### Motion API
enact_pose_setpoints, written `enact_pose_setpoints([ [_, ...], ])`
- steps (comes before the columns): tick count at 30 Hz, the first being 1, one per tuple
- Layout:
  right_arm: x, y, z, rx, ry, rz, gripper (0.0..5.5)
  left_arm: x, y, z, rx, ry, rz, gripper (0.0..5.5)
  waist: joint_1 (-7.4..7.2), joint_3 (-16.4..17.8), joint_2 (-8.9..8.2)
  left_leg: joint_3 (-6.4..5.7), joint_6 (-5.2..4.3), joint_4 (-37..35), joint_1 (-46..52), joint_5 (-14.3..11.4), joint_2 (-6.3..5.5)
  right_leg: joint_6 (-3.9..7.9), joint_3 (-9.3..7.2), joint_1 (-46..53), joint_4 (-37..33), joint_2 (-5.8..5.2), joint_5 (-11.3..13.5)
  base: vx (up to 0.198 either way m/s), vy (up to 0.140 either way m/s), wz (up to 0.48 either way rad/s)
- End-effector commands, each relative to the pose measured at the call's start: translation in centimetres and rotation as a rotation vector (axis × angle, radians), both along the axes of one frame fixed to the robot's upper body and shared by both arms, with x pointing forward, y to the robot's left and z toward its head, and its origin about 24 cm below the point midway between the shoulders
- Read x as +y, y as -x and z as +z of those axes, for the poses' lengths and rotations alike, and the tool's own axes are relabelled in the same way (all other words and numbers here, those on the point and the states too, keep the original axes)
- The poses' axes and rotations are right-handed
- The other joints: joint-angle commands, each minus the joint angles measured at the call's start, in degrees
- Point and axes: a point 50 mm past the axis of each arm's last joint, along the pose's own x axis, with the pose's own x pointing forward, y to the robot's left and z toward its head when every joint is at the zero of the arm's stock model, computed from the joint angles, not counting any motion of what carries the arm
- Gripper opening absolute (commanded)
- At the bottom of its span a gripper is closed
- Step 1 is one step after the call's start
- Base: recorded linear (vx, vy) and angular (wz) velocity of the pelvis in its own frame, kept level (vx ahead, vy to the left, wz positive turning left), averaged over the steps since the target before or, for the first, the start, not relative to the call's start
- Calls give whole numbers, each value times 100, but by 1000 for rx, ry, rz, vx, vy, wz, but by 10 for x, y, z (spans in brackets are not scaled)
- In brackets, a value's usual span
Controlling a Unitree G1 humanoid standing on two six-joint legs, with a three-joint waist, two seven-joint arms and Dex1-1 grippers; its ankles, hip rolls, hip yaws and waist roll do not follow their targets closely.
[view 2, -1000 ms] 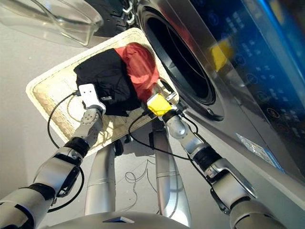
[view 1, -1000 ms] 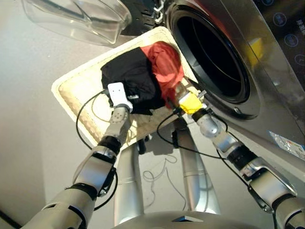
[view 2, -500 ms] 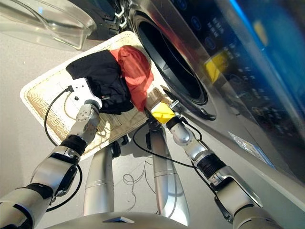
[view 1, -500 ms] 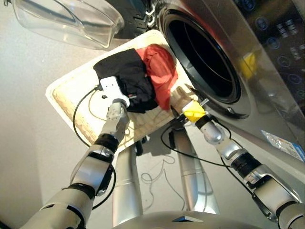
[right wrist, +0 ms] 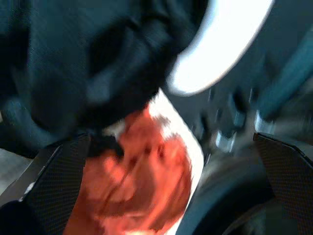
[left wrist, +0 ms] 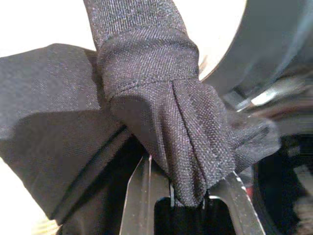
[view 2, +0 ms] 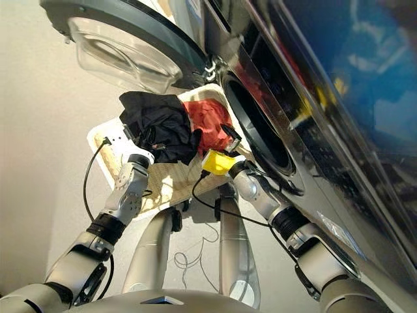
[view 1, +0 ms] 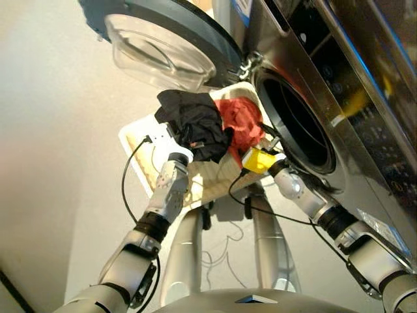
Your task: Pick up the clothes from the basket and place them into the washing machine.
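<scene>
The black garment point(view 1: 199, 120) is bunched and raised over the cream basket point(view 1: 138, 145). My left gripper point(view 1: 181, 138) is shut on it, and a fold of the black cloth point(left wrist: 161, 98) is pinched between the fingers. The coral red garment point(view 1: 242, 124) lies in the basket's end nearest the washing machine point(view 1: 365, 98), partly under the black one. My right gripper point(view 1: 266, 138) is open just in front of the coral cloth point(right wrist: 142, 186), beside the drum hole point(view 1: 300, 127). The navy garment is not visible.
The machine's round glass door point(view 1: 159, 49) stands swung open above and behind the basket. A black cable point(view 1: 129, 189) loops from my left wrist over the basket's near edge. Grey floor point(view 1: 52, 163) lies to the left.
The whole picture has shifted as the camera tilted up. The black garment, which lay flat, is now gathered and lifted in my left gripper. My right gripper is back at the coral garment.
</scene>
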Motion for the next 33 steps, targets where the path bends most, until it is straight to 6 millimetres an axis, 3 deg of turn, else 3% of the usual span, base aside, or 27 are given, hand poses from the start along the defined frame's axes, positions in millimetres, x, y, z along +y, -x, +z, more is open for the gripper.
enact_pose_setpoints([
  [1, 19, -2, 16, -84, 8, 80, 550, 2, 17, 33, -174, 100, -76, 0, 36, -281, 307, 20, 40, -203, -232, 190, -167, 390, -167, 410, -414, 66, -133, 0, 0, 0],
  [7, 36, -13, 32, -204, 105, 112, 550, -15, 41, 46, -208, 187, -277, 0, 212, -340, 407, -20, 54, -189, -200, 212, -205, 370, -210, 457, -373, 52, -197, -21, 1, 16],
  [8, 36, -13, 33, -207, 104, 113, 550, -15, 41, 47, -210, 186, -276, 0, 181, -315, 382, 37, 92, -204, -278, 386, -224, 332, -237, 396, -415, 14, -43, -126, 8, 75],
  [9, 31, -15, 34, -225, 107, 92, 550, -15, 44, 50, -218, 190, -296, 0, 206, -325, 400, 24, 99, -211, -292, 397, -229, 330, -237, 381, -414, 18, -41, -126, 4, 41],
  [14, 38, -26, 62, -414, 45, 9, 550, -21, 57, 55, -211, 225, -379, 0, 313, -330, 479, -5, 125, -150, -385, 404, -217, 324, -250, 303, -371, 7, -53, 16, 0, 4],
  [15, 40, -27, 65, -436, 32, 0, 550, -22, 58, 54, -209, 216, -386, 0, 358, -364, 508, -65, 86, -144, -317, 242, -197, 362, -225, 346, -326, 40, -206, 86, 4, 20],
  [20, 56, -26, 86, -522, -58, 15, 550, -31, 60, 50, -175, 224, -431, 0, 392, -357, 517, -71, 95, -134, -335, 251, -178, 366, -230, 311, -285, 35, -203, 18, 1, 3],
  [21, 58, -25, 88, -518, -74, 22, 224, -33, 61, 50, -173, 220, -441, 0, 389, -356, 514, -71, 98, -126, -347, 255, -176, 361, -229, 301, -283, 41, -201, 0, 0, 0],
  [22, 60, -25, 91, -526, -90, 26, 0, -34, 61, 48, -165, 224, -449, 0, 390, -353, 513, -71, 98, -113, -348, 245, -170, 357, -231, 301, -274, 47, -213, 0, 0, 0],
  [27, 65, -21, 97, -530, -170, 42, 0, -36, 61, 40, -126, 204, -447, 0, 374, -371, 488, -92, 101, -95, -359, 253, -144, 339, -232, 294, -248, 50, -229, 0, 0, 0],
  [28, 65, -20, 96, -512, -198, 41, 0, -35, 61, 37, -118, 191, -447, 95, 367, -374, 484, -94, 103, -80, -361, 249, -140, 339, -235, 281, -223, 50, -235, 0, 0, 0],
  [29, 65, -20, 96, -512, -198, 41, 0, -35, 61, 37, -118, 191, -447, 272, 368, -377, 483, -94, 103, -79, -362, 249, -140, 339, -235, 279, -222, 50, -236, 0, 0, 0],
  [30, 65, -19, 96, -500, -221, 43, 0, -34, 61, 36, -114, 185, -448, 550, 362, -378, 484, -98, 105, -81, -358, 248, -137, 336, -233, 273, -217, 50, -235, 0, 0, 0],
  [33, 62, -19, 89, -453, -267, 23, 0, -32, 60, 31, -93, 167, -441, 550, 358, -387, 480, -98, 105, -87, -357, 249, -135, 335, -238, 275, -231, 46, -232, 0, 0, 0],
])
